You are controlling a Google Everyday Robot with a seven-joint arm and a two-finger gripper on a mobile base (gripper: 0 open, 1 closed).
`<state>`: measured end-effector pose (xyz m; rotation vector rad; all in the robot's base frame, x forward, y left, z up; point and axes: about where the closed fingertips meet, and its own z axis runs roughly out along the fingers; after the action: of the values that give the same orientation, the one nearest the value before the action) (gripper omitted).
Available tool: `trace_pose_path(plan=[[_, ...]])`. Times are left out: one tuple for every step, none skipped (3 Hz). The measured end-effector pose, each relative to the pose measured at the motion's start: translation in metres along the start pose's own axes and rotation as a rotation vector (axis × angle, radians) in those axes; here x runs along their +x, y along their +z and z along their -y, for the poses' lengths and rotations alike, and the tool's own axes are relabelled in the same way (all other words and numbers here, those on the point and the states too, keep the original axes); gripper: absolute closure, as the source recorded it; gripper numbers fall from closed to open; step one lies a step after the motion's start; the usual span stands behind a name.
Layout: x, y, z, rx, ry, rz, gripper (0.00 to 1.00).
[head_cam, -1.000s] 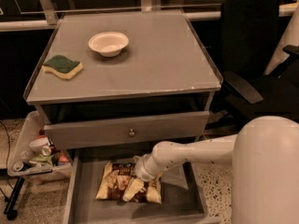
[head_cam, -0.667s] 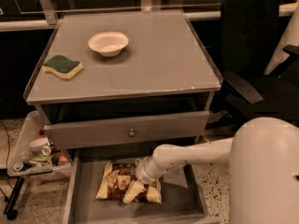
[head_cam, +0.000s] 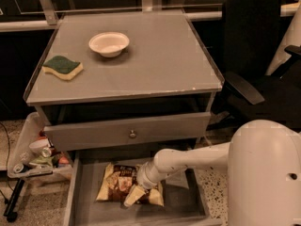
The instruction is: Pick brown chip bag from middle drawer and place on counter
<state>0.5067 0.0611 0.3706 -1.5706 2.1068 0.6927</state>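
While you're down in the drawer: risks first, left to right.
Bag slip: the brown chip bag [head_cam: 117,185] lies flat on the floor of the middle drawer [head_cam: 186,206], left of centre. It's crinkly film, so it will likely slide or crumple under a pinch.
Grip: the gripper [head_cam: 135,195] sits on the bag's near right part, touching it. You can't tell from here whether it has clamped, so don't assume a hold.
Lift snag: the upper drawer front [head_cam: 94,135] juts out above the far part of the tray. A straight-up pull could clip the bag or the arm [head_cam: 188,159] on it. Come out toward the near side first.
Right swing: the office chair [head_cam: 263,55] stands just beside the cabinet, and a wide arc could hit it.
Counter: the counter [head_cam: 160,65] is flat grey. The sponge [head_cam: 62,67] is at near left and the bowl [head_cam: 109,44] at far left of centre. Centre and right look free for the drop.
Room: a cluttered cart [head_cam: 33,157] sits low on the left, with dark surroundings and the chair on the right.
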Motion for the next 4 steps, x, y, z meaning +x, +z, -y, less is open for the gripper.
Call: trace_pose_path(plan=[[0.0,0.0,0.0,0.0,0.0,0.0,0.35],[0.0,0.0,-0.0001,0.0,0.0,0.0,0.58],[-0.001,0.0,-0.0008,-0.003,0.0,0.003,0.81],[-0.0056,-0.0062,-0.0019,-0.003,0.0,0.003,1.0]])
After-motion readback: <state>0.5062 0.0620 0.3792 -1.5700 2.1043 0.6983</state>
